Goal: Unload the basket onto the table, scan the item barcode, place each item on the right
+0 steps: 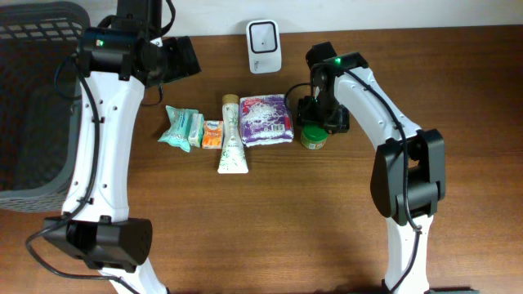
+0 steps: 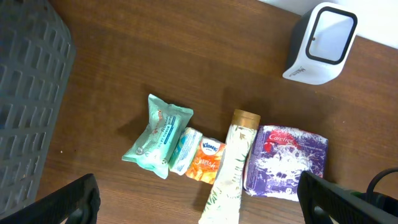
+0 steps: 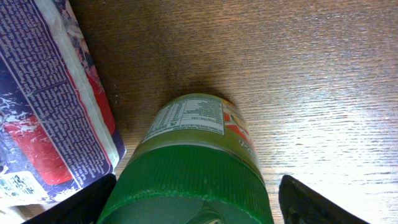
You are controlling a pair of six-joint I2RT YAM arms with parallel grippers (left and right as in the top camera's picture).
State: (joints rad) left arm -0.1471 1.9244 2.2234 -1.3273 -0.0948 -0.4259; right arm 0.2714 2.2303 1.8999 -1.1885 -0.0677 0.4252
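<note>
Your right claw (image 3: 202, 202) is down over the green jar (image 3: 198, 127), one finger on each side of its ribbed lid (image 3: 186, 183). A sliver of table (image 3: 323, 93) shows between the lid and the finger (image 3: 314, 200) on one side, so I'd call it still open, not yet gripping. The jar stands on the table just beside the purple tissue pack (image 3: 43, 106), which the frame edge cuts off. From overhead the claw hides part of the jar. The label print is too small to read. Your left claw (image 2: 199, 208) hangs spread wide with nothing in it, and only its tips show in the corners. The scanner (image 1: 264, 35) sits at the back of the table, apart from the jar. The basket (image 1: 33, 98) is cut off at the left.
</note>
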